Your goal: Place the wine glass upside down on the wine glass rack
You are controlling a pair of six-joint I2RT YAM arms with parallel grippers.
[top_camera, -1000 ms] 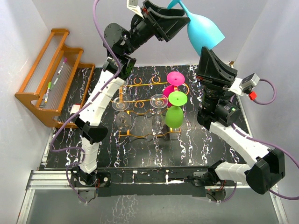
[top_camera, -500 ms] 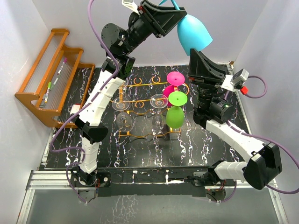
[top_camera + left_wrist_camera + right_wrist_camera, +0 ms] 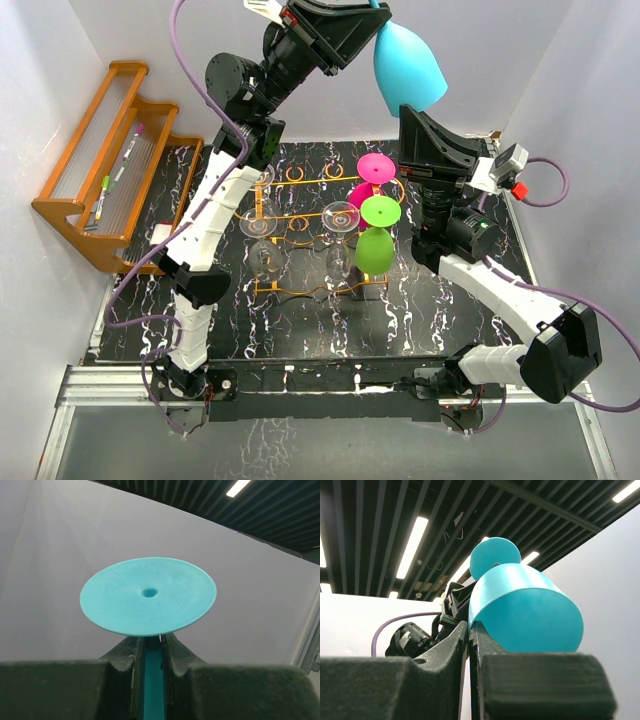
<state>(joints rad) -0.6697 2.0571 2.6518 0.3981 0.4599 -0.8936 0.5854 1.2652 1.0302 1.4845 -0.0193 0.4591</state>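
A teal wine glass point(image 3: 408, 65) hangs high above the back of the table, foot uppermost and bowl pointing down and to the right. My left gripper point(image 3: 368, 22) is shut on its stem point(image 3: 152, 680), just under the round foot point(image 3: 148, 596). My right gripper point(image 3: 407, 113) is shut on the rim of the bowl, and points up at the bowl point(image 3: 525, 610) from just below. The orange-gold wire wine glass rack point(image 3: 300, 215) stands mid-table, under both grippers.
On the rack stand a pink glass point(image 3: 377, 167), a green glass point(image 3: 378, 235) and three clear glasses point(image 3: 340, 220), all inverted. A stepped wooden shelf point(image 3: 110, 160) with pens stands at the left. White walls enclose the black marbled table point(image 3: 300, 320).
My left jaws have closed on the stem, and the glass has shifted left with its bowl swinging downward. The right arm has swung left to sit under the bowl.
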